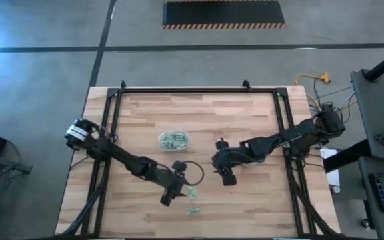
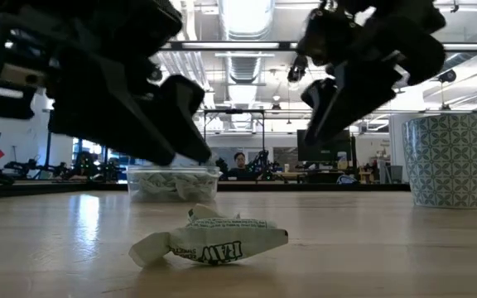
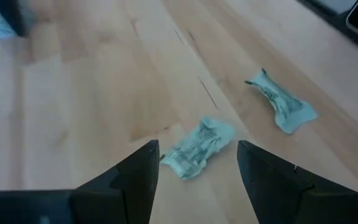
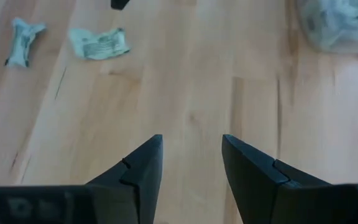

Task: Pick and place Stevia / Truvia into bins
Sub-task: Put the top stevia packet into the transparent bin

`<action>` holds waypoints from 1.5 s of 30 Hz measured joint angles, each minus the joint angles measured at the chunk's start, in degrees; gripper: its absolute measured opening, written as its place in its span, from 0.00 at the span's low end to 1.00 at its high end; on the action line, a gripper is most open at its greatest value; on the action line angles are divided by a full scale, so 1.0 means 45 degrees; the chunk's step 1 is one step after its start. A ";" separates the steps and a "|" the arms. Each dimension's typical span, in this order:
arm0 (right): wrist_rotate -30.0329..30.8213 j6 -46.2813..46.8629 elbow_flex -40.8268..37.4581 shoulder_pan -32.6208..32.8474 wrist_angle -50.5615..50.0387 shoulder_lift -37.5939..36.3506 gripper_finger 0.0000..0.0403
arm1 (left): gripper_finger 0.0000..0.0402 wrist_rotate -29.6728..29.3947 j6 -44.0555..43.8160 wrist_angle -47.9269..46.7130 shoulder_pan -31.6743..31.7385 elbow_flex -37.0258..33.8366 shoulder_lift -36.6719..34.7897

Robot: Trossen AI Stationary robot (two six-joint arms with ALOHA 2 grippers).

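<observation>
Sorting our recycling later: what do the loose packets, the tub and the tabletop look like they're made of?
Packets: thin plastic film, it seems; they hold creases and carry print.
Tub: probably clear plastic, since the packets inside show through its wall.
Tabletop: wood, judging by the pale joined planks with visible grain and a light sheen.

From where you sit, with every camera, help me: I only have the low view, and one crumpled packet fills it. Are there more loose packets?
Observer: Yes, two packets lie loose: one between the left gripper's open fingers, another beyond it.
Operator: Anything binned?
Observer: The clear tub at mid-table holds several packets.
Operator: The right gripper?
Observer: The right gripper hovers open over bare wood, holding nothing.
</observation>
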 joint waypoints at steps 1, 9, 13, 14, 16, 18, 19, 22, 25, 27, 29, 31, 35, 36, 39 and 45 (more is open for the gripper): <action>-0.0002 0.0012 -0.0167 0.0036 0.0088 -0.0044 0.38 | 0.50 0.0040 -0.0007 0.0008 0.0000 0.0182 0.0296; 0.0005 -0.0032 -0.0397 0.0029 0.0397 -0.0289 0.35 | 0.50 0.0181 0.0403 -0.0188 0.0000 0.1027 0.1537; 0.0006 -0.0066 -0.0397 0.0024 0.0493 -0.0369 0.34 | 0.46 0.0176 0.0429 -0.0713 0.0015 0.1065 0.1555; 0.0007 -0.0087 -0.0393 0.0024 0.0493 -0.0369 0.34 | 0.44 0.0174 0.0427 -0.0880 0.0019 0.1068 0.1555; 0.0006 -0.0118 -0.0387 0.0024 0.0512 -0.0369 0.33 | 0.39 0.0171 0.0428 -0.1097 0.0039 0.1065 0.1555; 0.0006 -0.0119 -0.0387 0.0024 0.0554 -0.0369 0.33 | 0.33 0.0167 0.0424 -0.1261 0.0053 0.1065 0.1555; 0.0006 -0.0124 -0.0387 0.0024 0.0578 -0.0369 0.32 | 0.30 0.0158 0.0425 -0.1276 0.0072 0.1065 0.1555; 0.0006 -0.0119 -0.0387 0.0024 0.0595 -0.0369 0.32 | 0.23 -0.0024 0.0420 -0.1347 0.0108 0.1065 0.1555; 0.0006 -0.0120 -0.0382 0.0024 0.0614 -0.0373 0.32 | 0.16 -0.0346 0.0408 -0.1421 0.0107 0.1065 0.1555; 0.0006 -0.0122 -0.0377 0.0024 0.0636 -0.0372 0.32 | 0.10 -0.0635 0.0410 -0.1491 0.0112 0.1065 0.1537; 0.0006 -0.0124 -0.0372 0.0024 0.0646 -0.0374 0.32 | 0.03 -0.1080 0.0410 -0.1673 0.0131 0.1065 0.1459; -0.0006 -0.0124 -0.0372 0.0026 0.0650 -0.0374 0.31 | 0.02 -0.1458 0.0401 -0.2053 0.0131 0.1061 0.1247; -0.0048 -0.0130 -0.0367 0.0048 0.0720 -0.0374 0.31 | 0.02 -0.2667 0.0201 -0.3042 0.0124 0.1053 0.0514; -0.0061 -0.0175 -0.0367 0.0073 0.0784 -0.0374 0.31 | 0.02 -0.3156 0.0031 -0.3416 0.0097 0.1046 0.0253; -0.0111 -0.0316 -0.0367 0.0116 0.1057 -0.0374 0.32 | 0.03 -0.4776 -0.0464 -0.4762 0.0083 0.1046 -0.0646; -0.0135 -0.0513 -0.0367 0.0116 0.1365 -0.0374 0.32 | 0.03 -1.0275 -0.2110 -0.8172 0.0134 0.1021 -0.2494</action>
